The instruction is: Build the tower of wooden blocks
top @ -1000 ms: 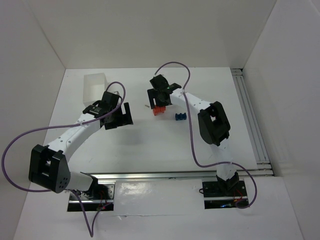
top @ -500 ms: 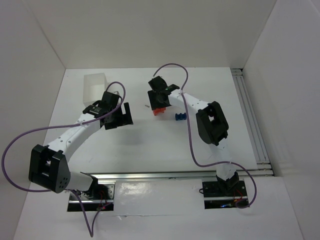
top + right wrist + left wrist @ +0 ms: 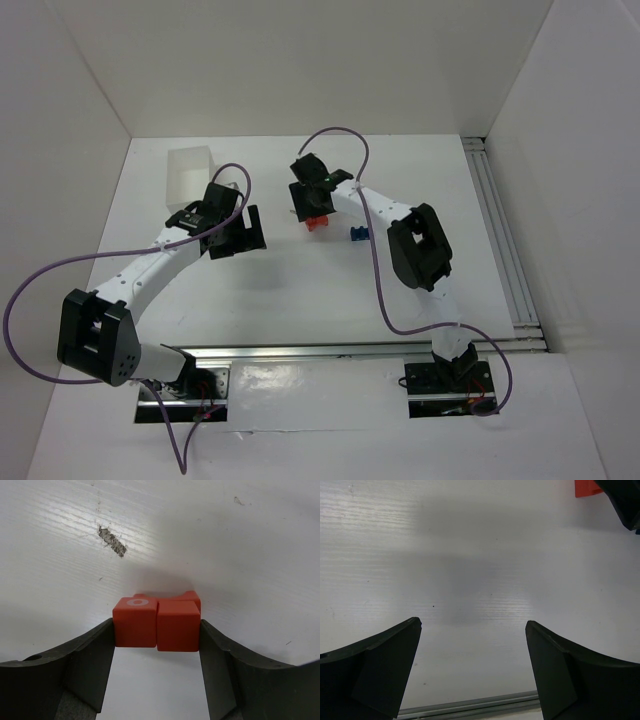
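- The right gripper (image 3: 156, 630) pinches a pair of red-orange blocks (image 3: 156, 622) standing side by side on the worktop (image 3: 240, 555). One finger presses the outer face of the left block and the other the outer face of the right one.
- The left block of the pair carries a white ring on its top face (the right one is plain). The two touch along a straight seam.
- Behind the pair a little more red-orange shows, with a dip in its top edge. From the wrist view it is hard to say whether that is a third block or part of these two.
- Beyond the blocks in that view, a dark scuff mark (image 3: 112, 541) lies on the worktop.
- From above, the pair sits about midway between the left and right edges, somewhat nearer the far edge than the near one, and is largely covered by the right gripper.
- The blue block (image 3: 360, 234) lies just beside them toward the right edge, apart from the pair.
- The left gripper (image 3: 472, 625) is spread wide over bare worktop with nothing between its fingers. It hangs to the left of the blocks, well apart from them, and only a red-orange corner shows at the upper right of its wrist view.
- A white box (image 3: 190, 172) stands in the far left corner.
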`<act>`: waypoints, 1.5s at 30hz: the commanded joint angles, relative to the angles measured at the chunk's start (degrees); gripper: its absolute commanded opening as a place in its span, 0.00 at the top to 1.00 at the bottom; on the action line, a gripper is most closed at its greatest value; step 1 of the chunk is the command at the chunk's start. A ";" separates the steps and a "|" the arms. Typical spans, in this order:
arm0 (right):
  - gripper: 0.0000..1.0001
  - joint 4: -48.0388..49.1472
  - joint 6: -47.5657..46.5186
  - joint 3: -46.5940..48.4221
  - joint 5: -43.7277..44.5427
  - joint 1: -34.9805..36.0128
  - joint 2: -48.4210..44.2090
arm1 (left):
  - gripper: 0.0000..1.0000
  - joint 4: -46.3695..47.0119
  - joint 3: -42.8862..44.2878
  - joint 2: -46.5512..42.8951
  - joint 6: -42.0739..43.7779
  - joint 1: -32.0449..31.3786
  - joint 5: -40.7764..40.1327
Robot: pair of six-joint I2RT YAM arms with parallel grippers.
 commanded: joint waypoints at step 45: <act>0.23 -0.68 -1.89 0.64 2.98 0.58 -0.04 | 0.01 0.93 -0.31 -0.32 -0.18 -0.22 -0.73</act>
